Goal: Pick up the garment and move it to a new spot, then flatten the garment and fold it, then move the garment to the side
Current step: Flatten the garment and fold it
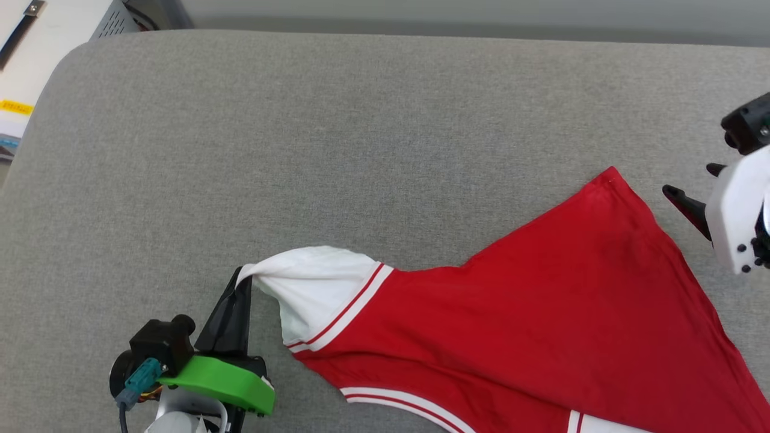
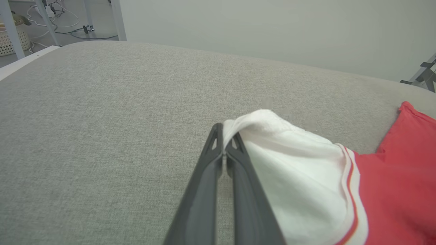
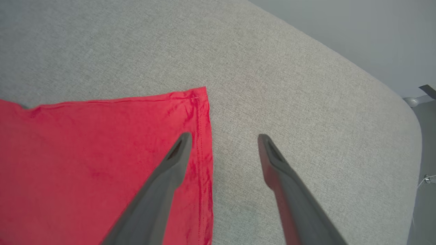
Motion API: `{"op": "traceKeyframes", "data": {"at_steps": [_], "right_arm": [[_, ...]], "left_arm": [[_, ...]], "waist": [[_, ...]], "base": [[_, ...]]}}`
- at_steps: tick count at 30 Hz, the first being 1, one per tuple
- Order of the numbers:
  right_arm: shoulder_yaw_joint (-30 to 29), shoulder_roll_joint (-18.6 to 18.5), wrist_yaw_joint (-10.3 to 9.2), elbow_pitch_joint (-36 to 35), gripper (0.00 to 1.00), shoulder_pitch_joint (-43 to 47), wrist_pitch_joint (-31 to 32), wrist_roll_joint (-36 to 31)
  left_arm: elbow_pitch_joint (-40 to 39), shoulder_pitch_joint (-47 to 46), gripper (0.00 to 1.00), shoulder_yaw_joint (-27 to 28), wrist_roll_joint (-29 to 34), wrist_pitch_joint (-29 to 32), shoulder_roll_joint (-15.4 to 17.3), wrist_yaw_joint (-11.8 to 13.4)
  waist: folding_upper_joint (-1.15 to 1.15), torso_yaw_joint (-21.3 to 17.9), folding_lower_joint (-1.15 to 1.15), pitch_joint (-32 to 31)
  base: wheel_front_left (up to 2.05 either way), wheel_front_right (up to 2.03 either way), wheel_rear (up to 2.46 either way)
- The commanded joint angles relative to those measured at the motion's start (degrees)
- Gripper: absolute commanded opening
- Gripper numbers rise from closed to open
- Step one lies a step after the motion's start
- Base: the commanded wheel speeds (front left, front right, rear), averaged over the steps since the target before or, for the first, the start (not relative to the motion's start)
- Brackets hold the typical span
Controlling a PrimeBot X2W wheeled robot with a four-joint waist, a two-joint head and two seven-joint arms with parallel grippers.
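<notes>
The garment (image 1: 541, 313), a red jersey with white sleeves and red-white stripe trim, lies spread on the grey cushion (image 1: 361, 120), plain side up; its letters and number are hidden. My left gripper (image 1: 243, 278) is shut on the tip of the white sleeve (image 2: 293, 170), pinching the cloth between both fingers (image 2: 204, 190) and pulling it to the left. My right gripper (image 3: 223, 137) hovers open over the red hem corner (image 3: 196, 98), one finger (image 3: 177, 156) above the cloth, the other (image 3: 272, 160) above bare cushion. In the head view my right gripper (image 1: 692, 186) sits at the right edge.
The cushion's rounded far edge (image 1: 385, 36) borders a grey floor strip. A white table corner with a black strap (image 1: 24, 24) stands at the upper left. Metal legs and cables (image 2: 51, 20) show beyond the cushion in the left wrist view.
</notes>
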Motion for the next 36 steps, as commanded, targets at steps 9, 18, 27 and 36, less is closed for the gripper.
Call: {"op": "traceKeyframes", "data": {"at_steps": [9,18,27,36], "right_arm": [[14.97,3.26,-0.04,16.14,1.00,-15.58,2.14,0.17],[22.44,8.59,-0.04,33.04,1.00,-20.11,-3.36,0.67],[28.81,9.24,-0.04,40.23,0.00,-20.15,-8.40,5.33],[30.22,7.14,-0.04,37.75,0.00,-21.60,-19.87,10.09]], "left_arm": [[-0.36,-3.85,0.00,-1.61,0.97,-0.31,-1.05,-0.44],[-0.30,-6.00,0.00,-2.54,1.44,-0.38,-1.92,-0.66],[0.08,-6.06,0.00,-2.13,1.60,-0.40,-2.13,-0.83],[0.26,-4.79,0.00,-1.02,1.92,-0.41,-1.76,-0.84]], "waist": [[0.00,3.86,0.00,5.81],[0.00,5.33,0.00,8.31],[0.00,5.01,0.00,7.57],[0.00,3.28,0.00,3.31]], "base": [[0.00,0.00,0.00],[0.00,0.00,0.00],[0.00,0.00,0.00],[0.00,0.00,0.00]]}}
